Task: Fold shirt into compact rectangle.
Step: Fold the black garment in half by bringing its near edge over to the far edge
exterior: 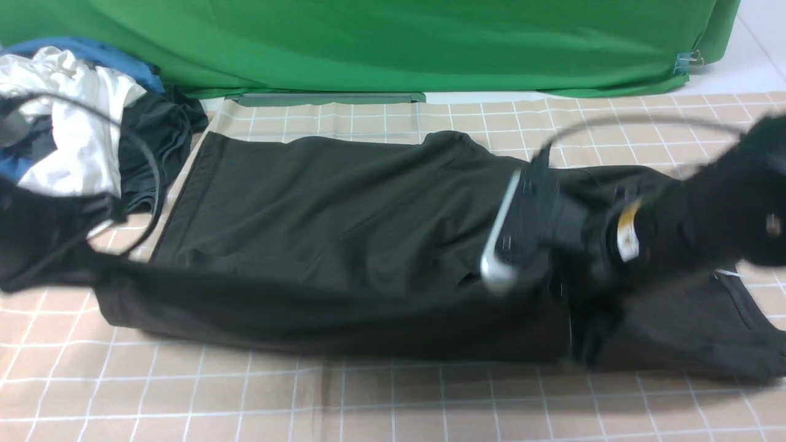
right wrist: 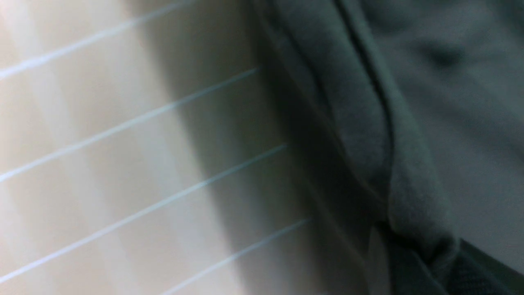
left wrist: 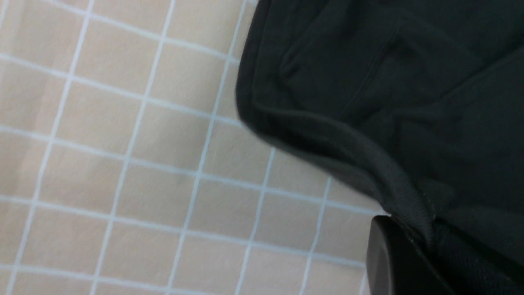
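Right now the shirt (exterior: 319, 215) lies lengthwise across the middle of the desk (exterior: 393, 399), its straight hem toward the left edge and its bunched upper part toward the right edge. Its far side is flat on the checked cover, while its near side is drawn into a taut band between the two arms.

The left gripper (exterior: 80, 270) is clenched on the hem corner near the left edge. In the left wrist view the ribbed edge runs straight into the dark finger (left wrist: 389, 262). The right gripper (exterior: 577, 325) is badly blurred, but in its wrist view a fold of the fabric gathers into a pinch, so it looks clamped on the shirt as well.

The step seems to be carrying the near side over toward the far edge.

The likeliest fault is an uneven carry. If one arm leads, the band twists and the fold line lands crooked. The soft knit could also slide out of the right pinch, which looks shallow, and the upper part would flop back in a heap. If that pinch holds only the top layer, the layers would separate. The heap of clothes (exterior: 73, 123) at the far left corner sits close to the hem, and the left arm's cable (exterior: 147, 159) loops over it, so a wide swing might snag it
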Controlling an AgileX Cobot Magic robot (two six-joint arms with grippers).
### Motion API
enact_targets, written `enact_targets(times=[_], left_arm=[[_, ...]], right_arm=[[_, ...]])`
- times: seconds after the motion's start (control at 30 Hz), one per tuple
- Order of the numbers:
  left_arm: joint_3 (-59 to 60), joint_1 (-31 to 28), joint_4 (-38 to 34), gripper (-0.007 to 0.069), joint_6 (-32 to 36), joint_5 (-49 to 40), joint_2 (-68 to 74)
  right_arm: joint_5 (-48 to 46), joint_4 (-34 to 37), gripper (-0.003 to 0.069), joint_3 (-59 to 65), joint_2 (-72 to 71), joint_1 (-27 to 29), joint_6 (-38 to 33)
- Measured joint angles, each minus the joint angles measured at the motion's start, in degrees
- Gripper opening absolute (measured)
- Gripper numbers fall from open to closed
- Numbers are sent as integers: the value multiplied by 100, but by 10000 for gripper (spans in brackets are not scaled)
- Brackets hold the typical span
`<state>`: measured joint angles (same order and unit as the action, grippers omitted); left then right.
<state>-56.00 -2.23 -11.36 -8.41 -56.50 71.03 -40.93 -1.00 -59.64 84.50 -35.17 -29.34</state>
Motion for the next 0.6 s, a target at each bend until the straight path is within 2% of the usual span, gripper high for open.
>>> enact_targets(times=[0.07,0.3,0.6], left_arm=[[-390,0,-71,20,-15,173,532],[-2217,0,-215,20,-21,466,2230],[-4759,0,-155,20,-52,409,4496]], right_arm=[[0,0,91,-459,245,270,-237],[214,0,91,-1877,1496,1062,-389],[523,0,91,-3706,3237,1539,-549]])
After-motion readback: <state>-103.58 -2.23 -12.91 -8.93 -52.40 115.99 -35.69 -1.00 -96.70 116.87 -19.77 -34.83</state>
